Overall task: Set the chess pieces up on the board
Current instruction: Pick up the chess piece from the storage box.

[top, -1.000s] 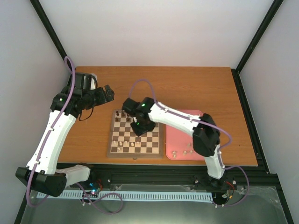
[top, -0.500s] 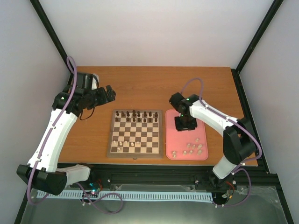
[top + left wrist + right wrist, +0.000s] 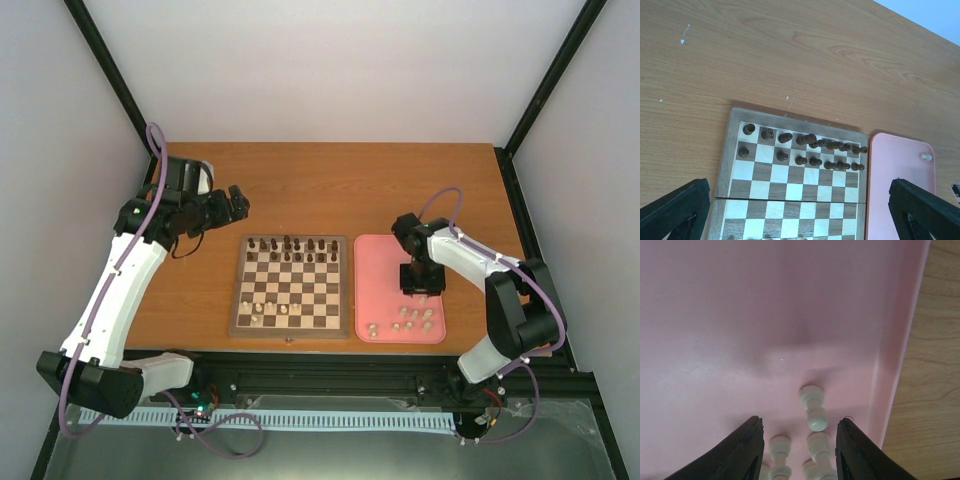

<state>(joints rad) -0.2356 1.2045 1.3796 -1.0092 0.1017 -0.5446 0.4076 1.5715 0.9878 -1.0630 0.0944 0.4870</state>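
R tool, open & empty, hangs over pink tray at near edge of counter, right half, w/ cream chess pieces just nearward of it; board lies left; L tool, open too, much farther.

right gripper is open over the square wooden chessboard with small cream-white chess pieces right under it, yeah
Not quite. The right gripper is open with cream-white chess pieces right under it, but it is over the pink rectangular tray, not the square wooden chessboard. The right wrist view shows pink tray floor beneath it; the top external view shows it beside the board.
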